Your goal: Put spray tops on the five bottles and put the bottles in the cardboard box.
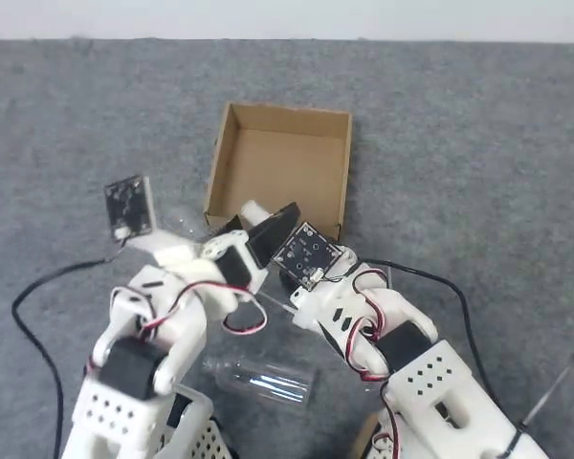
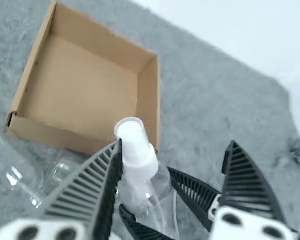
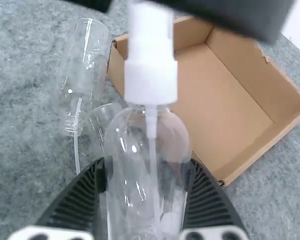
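Seems barely begun: seating first spray top (image 3: pixel 151 65) on bottle (image 3: pixel 145 170) pinched by right fingers (image 3: pixel 80 202), left fingers (image 2: pixel 85 190) spread, with cardboard box (image 1: pixel 277 158) unfilled and other bottles (image 3: pixel 82 75) uncapped.

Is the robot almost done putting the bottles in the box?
Not nearly. Done: nothing yet, the cardboard box holds no bottles. In hand: the right end effector grips a clear bottle with a white spray top sitting on its neck. Left: boxing that one, plus topping the bare bottle lying on its side and the capless bottles beside the box.
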Action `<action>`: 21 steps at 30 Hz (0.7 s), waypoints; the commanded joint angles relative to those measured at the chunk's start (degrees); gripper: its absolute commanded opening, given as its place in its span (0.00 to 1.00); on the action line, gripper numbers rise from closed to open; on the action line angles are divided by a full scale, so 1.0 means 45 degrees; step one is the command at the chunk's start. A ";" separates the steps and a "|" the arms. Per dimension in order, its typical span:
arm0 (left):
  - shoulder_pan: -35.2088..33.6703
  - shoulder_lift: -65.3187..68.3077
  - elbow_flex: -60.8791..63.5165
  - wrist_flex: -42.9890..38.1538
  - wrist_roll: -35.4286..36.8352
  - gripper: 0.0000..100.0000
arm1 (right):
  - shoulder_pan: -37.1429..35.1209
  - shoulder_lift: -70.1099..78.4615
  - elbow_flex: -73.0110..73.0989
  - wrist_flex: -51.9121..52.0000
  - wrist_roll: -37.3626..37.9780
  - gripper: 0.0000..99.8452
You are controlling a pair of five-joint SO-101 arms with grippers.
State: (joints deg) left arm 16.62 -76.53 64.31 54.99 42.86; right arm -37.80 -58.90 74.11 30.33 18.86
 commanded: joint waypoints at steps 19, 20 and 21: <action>-0.1641 -0.4962 0.1455 -0.0938 -0.0098 0.30 | 0.0225 -0.0615 -0.0195 -0.0381 -0.0156 0.01; -0.1700 -0.5079 0.1495 -0.0938 -0.0098 0.30 | 0.0322 -0.0752 -0.0195 -0.0381 -0.0176 0.01; -0.1739 -0.5177 0.1592 -0.0957 -0.0098 0.30 | 0.0459 -0.0967 -0.0195 -0.0381 -0.0371 0.01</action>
State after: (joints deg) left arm 10.11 -97.27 71.25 52.97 42.86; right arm -37.54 -58.99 74.11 30.33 18.86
